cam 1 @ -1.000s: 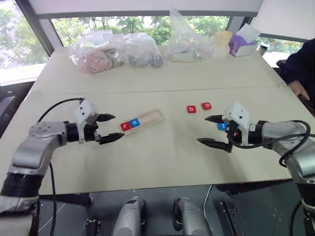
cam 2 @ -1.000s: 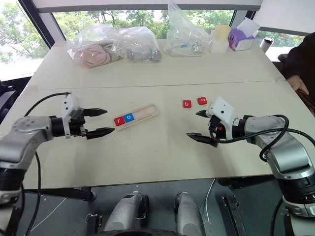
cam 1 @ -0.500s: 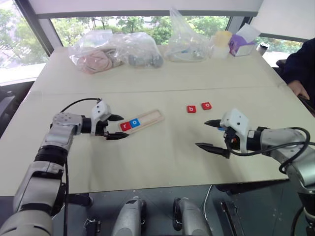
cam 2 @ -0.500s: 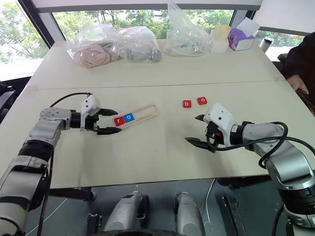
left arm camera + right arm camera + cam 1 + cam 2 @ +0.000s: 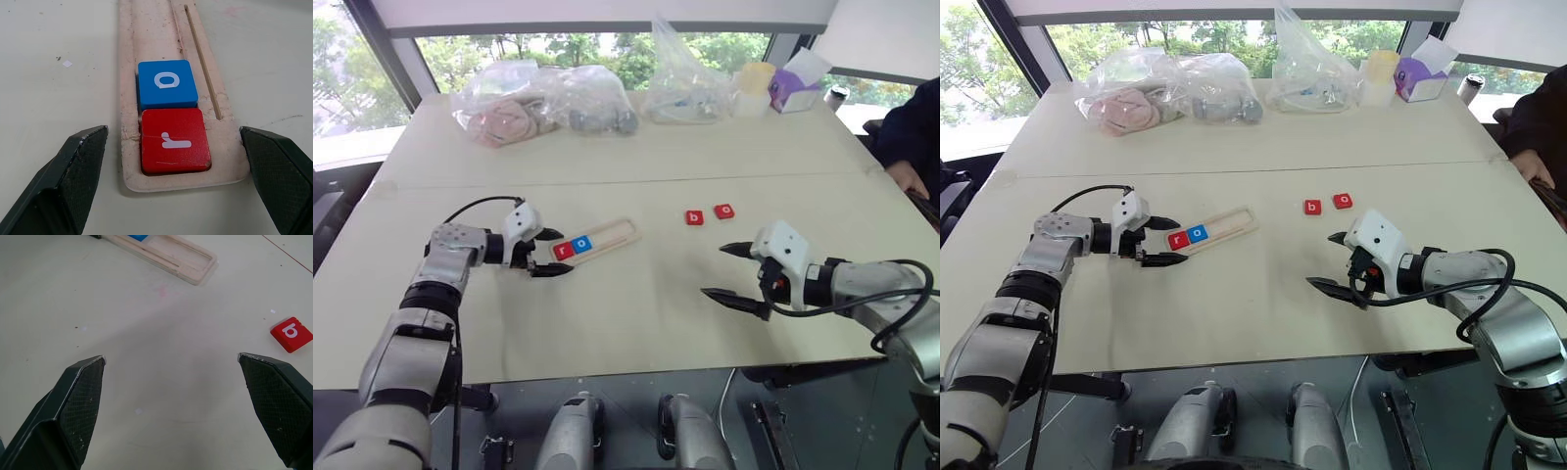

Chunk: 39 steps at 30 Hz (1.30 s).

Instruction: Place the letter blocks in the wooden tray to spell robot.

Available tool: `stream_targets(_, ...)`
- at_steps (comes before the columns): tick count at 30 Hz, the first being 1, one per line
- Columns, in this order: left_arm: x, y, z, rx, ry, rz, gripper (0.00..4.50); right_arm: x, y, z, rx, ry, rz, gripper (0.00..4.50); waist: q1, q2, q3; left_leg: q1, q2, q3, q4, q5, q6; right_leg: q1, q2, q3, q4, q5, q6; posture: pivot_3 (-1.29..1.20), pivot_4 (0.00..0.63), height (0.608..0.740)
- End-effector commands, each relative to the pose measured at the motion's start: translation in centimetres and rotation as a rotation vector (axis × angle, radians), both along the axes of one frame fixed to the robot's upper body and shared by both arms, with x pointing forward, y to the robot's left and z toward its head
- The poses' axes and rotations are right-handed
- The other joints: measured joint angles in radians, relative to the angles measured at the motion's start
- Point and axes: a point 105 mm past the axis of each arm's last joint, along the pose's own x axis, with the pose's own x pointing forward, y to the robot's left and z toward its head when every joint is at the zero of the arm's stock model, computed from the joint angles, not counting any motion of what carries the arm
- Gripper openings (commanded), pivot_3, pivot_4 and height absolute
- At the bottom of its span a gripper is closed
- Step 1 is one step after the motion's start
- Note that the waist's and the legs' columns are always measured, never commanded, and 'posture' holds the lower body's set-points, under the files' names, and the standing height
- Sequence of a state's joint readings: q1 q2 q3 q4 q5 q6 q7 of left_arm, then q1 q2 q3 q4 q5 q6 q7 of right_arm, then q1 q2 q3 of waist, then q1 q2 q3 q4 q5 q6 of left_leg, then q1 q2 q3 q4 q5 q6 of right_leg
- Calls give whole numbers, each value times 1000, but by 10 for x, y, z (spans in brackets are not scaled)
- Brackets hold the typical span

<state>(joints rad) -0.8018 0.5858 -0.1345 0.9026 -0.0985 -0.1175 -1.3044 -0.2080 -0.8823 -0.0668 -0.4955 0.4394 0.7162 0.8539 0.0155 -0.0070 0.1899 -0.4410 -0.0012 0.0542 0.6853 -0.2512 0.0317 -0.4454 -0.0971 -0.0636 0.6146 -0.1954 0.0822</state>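
Three plastic bags [image 5: 543,103] of odds and ends sit at the far edge of a pale table [image 5: 636,323], where the left gripper [image 5: 551,252] hovers with fingers spread wide on either side of the near end of the wooden tray [image 5: 612,235]. Inside, a red r block [image 5: 173,140] touches a blue o block [image 5: 166,84]. Right gripper [image 5: 726,274], released and empty, hangs near a red b block [image 5: 694,217] and red o block [image 5: 724,211] lying just beside each other.

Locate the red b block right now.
The red b block lies loose on the table, right of the wooden tray and directly left of the red o block, beyond the open right gripper.
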Motion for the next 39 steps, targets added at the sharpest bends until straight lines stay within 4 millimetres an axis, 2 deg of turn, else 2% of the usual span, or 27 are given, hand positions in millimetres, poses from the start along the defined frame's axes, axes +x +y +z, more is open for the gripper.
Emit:
stream_targets(1, -1, 0, -4, 16, 17, -5, 4500, -1, 0, 13, -6, -54, 6, 4462, 0, 0, 0, 0, 0, 0, 0, 0, 0, 0, 0, 0, 0, 0, 0, 0, 150, 725)
stream_targets(12, -12, -2, -21, 29, 111, -7, 4500, 2, 0, 14, -12, -66, 3, 4462, -1, 0, -1, 2, 0, 0, 0, 0, 0, 2, 0, 0, 0, 0, 0, 0, 150, 725)
stream_targets(15, -14, -3, -22, 29, 122, -11, 3644, 3, 0, 15, -15, -70, 4, 4500, -1, 0, -1, 2, 0, 0, 0, 0, 0, 2, 0, 0, 0, 0, 0, 0, 150, 725)
stream_targets(16, -15, -3, -22, 30, 125, -10, 3233, 3, 0, 15, -15, -71, 4, 4500, -1, 0, -1, 2, 0, 0, 0, 0, 0, 2, 0, 0, 0, 0, 0, 0, 150, 725)
stream_targets(22, -19, -8, -25, 33, 135, -34, 3129, 4, 0, 16, -18, -77, 1, 4500, 0, 0, -1, 2, 0, 0, 0, 0, 0, 2, 0, 0, 0, 0, 0, 0, 150, 725)
stream_targets(32, -43, -61, -14, -1, 99, -271, 3129, 4, -2, 16, -21, -84, -8, 4500, 14, 0, -1, 2, -1, 0, 1, 0, 0, 3, -1, 0, 0, -2, -3, 0, 150, 725)
stream_targets(39, -46, -87, -15, 20, 86, -342, 3129, 2, -2, 16, -23, -89, -15, 4500, 26, 0, -1, 2, -1, -1, 1, 0, 0, 3, 0, 0, 0, -2, -3, 0, 150, 725)
